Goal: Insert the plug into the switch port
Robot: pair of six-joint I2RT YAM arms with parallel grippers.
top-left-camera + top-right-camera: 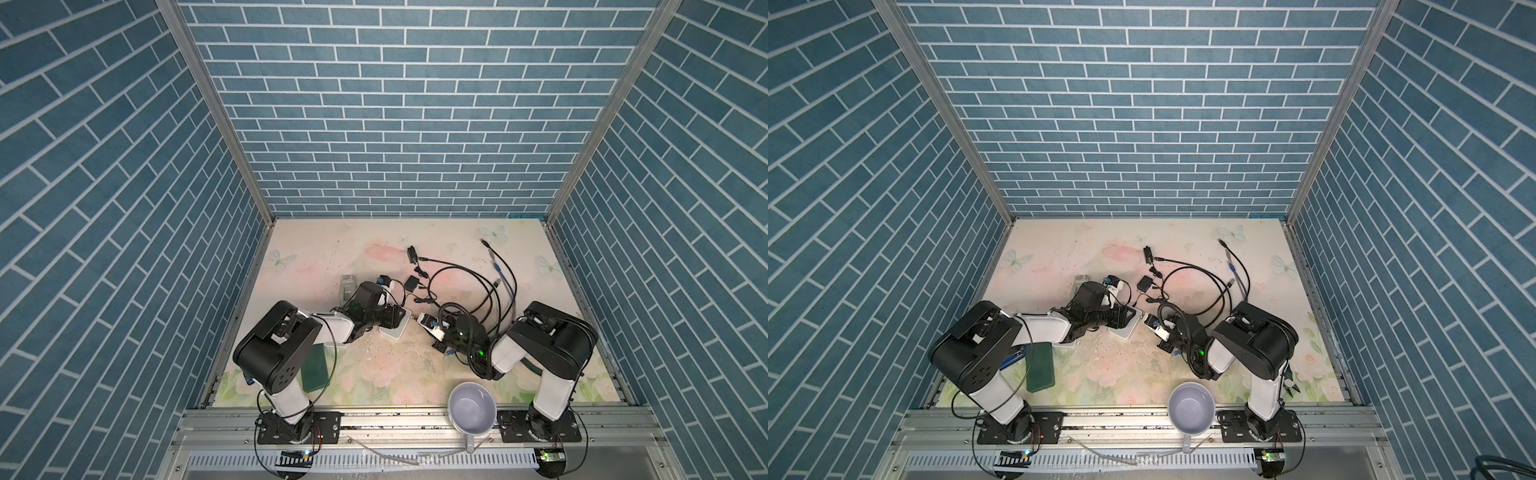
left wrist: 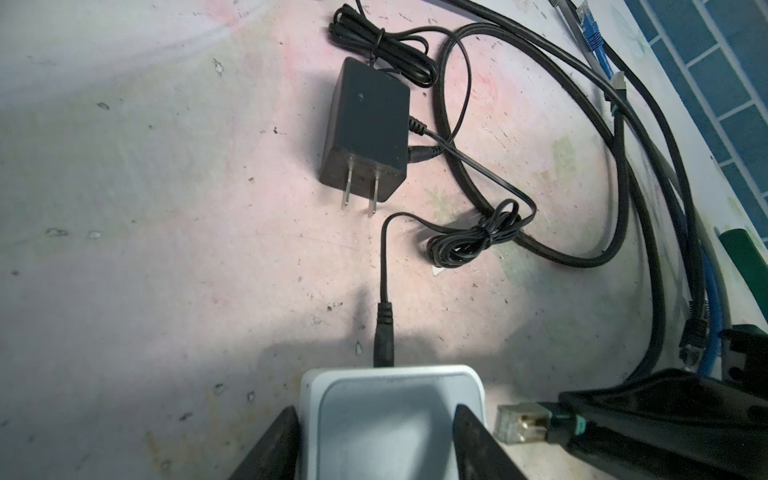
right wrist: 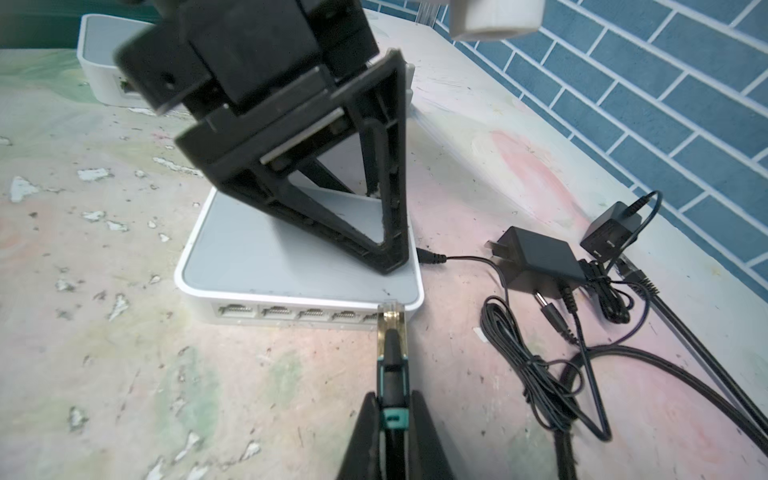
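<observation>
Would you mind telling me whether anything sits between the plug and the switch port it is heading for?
Nothing visible does: the plug, held by the right gripper, is at the end port of the switch, and the left gripper rests open on top of the switch body.

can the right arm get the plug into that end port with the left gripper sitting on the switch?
Probably yes. The left gripper rests open on top of the switch, clear of the port face. The plug, held by the right gripper, already sits at the end port, with nothing between them.
</observation>
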